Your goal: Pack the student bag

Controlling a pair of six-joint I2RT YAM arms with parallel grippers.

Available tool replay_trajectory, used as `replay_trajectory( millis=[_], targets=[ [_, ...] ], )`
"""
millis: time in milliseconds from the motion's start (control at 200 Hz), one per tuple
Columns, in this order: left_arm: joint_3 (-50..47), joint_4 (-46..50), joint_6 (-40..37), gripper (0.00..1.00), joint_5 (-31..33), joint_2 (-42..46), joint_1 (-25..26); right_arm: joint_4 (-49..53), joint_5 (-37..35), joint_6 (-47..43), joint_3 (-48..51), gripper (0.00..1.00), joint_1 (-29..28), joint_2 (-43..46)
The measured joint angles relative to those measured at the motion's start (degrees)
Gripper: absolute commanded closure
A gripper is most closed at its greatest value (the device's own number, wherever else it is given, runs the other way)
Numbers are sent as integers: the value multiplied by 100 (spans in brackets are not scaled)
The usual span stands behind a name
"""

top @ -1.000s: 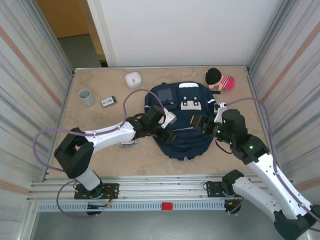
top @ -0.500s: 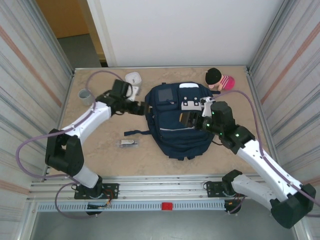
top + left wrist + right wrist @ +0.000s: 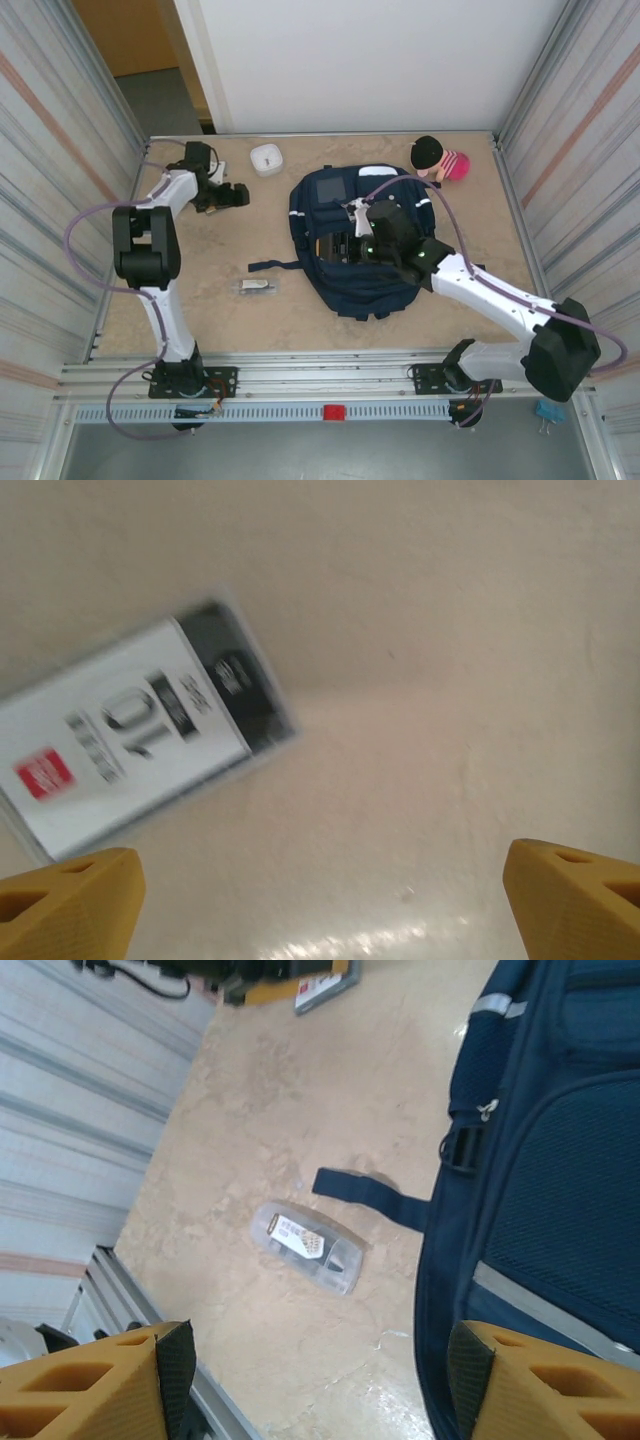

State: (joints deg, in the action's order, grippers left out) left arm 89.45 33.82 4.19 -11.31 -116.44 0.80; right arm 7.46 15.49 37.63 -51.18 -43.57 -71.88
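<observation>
1. Left pincer [image 3: 320,895] is wide open and holds nothing. Its yellow tips [image 3: 65,895] sit far apart in the bottom corners of the left wrist view.
2. Under it a card [image 3: 140,730] lies flat on the table [image 3: 450,630]. The card is white with a dark end, a big "10" and a small red mark. It looks blurred.
3. From above, the left pincer [image 3: 232,195] is at the far left of the table [image 3: 200,300], well apart from the bag [image 3: 365,275].
4. The right pincer [image 3: 335,248] hangs over the left half of the bag. In its own wrist view the right pincer [image 3: 320,1380] is open, with nothing between its tips.
5. The bag lies flat near the middle of the table, a bit to the right. It is navy blue with thin white stripes.
6. A dark strap [image 3: 270,266] sticks out from the bag's left side onto the table. A clear packet [image 3: 257,286] lies just beside the strap, apart from the bag.
7. A white pot [image 3: 265,158] stands at the far side, between the left pincer and the bag.
8. A toy [image 3: 438,160] in black and pink lies at the far right, near the bag's top corner.
</observation>
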Motion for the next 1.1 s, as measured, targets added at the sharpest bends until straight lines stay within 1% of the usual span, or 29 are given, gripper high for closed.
replay_trajectory(
  millis=[115,266,371,456,571,712,917,1027,1102],
  targets=[
    [544,127,-122,7,31,-326,-74,-151,66,7,0,32,-116,-291],
    [1320,350,-278,7,44,-964,-85,-313,146,52,-11,32,-179,-575],
    [1473,535,-404,7,85,-1281,-85,-354,221,72,-63,32,-186,-695],
    [1482,623,-431,8,61,-1228,-85,-382,238,72,-72,32,-186,-708],
    [1132,619,-494,8,70,-1034,-85,-435,238,72,-79,32,-186,-708],
    [181,669,-533,8,149,-385,-37,-461,240,70,-79,32,-186,-708],
    [-1250,800,-516,7,299,669,345,-492,238,72,-79,31,-186,-667],
    [-1547,1001,-485,7,424,1073,570,-492,238,70,-79,31,-186,-570],
    [-1563,1093,-540,7,595,1298,614,-492,236,70,-79,31,-188,-503]
  ],
)
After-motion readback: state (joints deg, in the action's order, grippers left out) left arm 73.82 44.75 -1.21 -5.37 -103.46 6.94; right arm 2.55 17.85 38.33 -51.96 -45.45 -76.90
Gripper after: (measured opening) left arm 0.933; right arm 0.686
